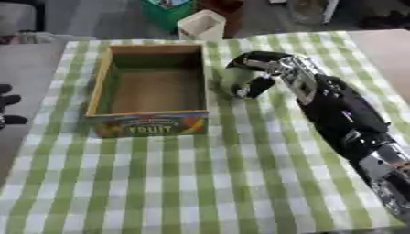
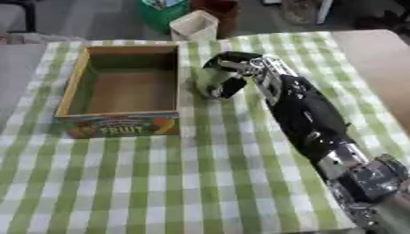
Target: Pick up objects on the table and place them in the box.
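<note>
The right hand (image 1: 255, 75) reaches in from the near right, its fingers curled round a small pale greenish object (image 1: 232, 81) — can't really tell what it is. It sits on the green-and-white checked tablecloth (image 1: 200, 183), just right of the wooden box (image 1: 152, 84), close to the box's right wall and outside it. The box, with FRUIT printed on its near side, looks empty. The left hand (image 1: 8, 109) only peeks in at the far left edge — a few dark fingers, can't tell whether they're spread or curled.
</note>
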### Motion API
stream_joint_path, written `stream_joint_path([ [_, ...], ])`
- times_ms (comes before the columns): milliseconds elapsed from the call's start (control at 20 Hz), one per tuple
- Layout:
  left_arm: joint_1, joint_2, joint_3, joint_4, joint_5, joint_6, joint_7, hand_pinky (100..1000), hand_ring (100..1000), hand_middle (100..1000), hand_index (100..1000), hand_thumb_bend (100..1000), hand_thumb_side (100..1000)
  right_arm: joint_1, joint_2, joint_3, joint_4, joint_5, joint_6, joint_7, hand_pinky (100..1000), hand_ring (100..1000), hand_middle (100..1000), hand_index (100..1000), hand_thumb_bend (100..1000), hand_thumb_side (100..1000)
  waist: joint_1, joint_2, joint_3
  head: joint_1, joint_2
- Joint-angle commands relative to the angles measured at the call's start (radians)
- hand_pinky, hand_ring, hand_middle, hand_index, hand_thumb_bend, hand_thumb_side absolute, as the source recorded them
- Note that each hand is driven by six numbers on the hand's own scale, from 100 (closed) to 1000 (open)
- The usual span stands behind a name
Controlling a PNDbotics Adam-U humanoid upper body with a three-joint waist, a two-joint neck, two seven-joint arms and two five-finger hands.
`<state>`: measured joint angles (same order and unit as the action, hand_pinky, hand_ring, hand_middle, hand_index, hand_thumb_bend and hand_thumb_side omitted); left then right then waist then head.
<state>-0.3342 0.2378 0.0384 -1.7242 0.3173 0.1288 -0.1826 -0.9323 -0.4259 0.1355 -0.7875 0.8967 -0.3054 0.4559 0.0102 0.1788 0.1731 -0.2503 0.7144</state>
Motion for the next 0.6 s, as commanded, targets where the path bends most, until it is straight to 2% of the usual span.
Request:
stream_joint_path([
  [50, -0.010, 0.014, 0.003, -0.013, 0.002, 0.000, 0.001, 599, 778, 727, 714, 212, 213, -0.013, -0.015, -0.005, -0.021, 0.035, 0.011, -0.045, 500, 439, 572, 757, 100, 252, 0.001, -0.014, 0.000, -0.005, -0.011],
  [200, -0.011, 0.014, 0.004, -0.014, 0.003, 0.000, 0.002, 599, 778, 727, 714, 212, 212, -0.014, -0.019, -0.009, -0.033, 0.057, 0.020, -0.130, 357, 270, 427, 603, 100, 220, 0.001, -0.014, 0.000, -0.005, -0.013],
  [300, -0.011, 0.014, 0.004, -0.014, 0.003, 0.000, 0.002, 599, 778, 727, 714, 213, 212, -0.015, -0.022, -0.013, -0.044, 0.062, 0.026, -0.196, 296, 197, 360, 538, 100, 204, 0.000, -0.014, -0.001, -0.005, -0.013],
  [600, -0.011, 0.016, 0.004, -0.014, 0.003, 0.000, 0.003, 599, 778, 727, 714, 212, 210, -0.032, -0.043, -0.034, -0.095, 0.036, 0.047, -0.330, 264, 163, 326, 510, 100, 156, -0.001, -0.016, -0.001, -0.005, -0.015],
])
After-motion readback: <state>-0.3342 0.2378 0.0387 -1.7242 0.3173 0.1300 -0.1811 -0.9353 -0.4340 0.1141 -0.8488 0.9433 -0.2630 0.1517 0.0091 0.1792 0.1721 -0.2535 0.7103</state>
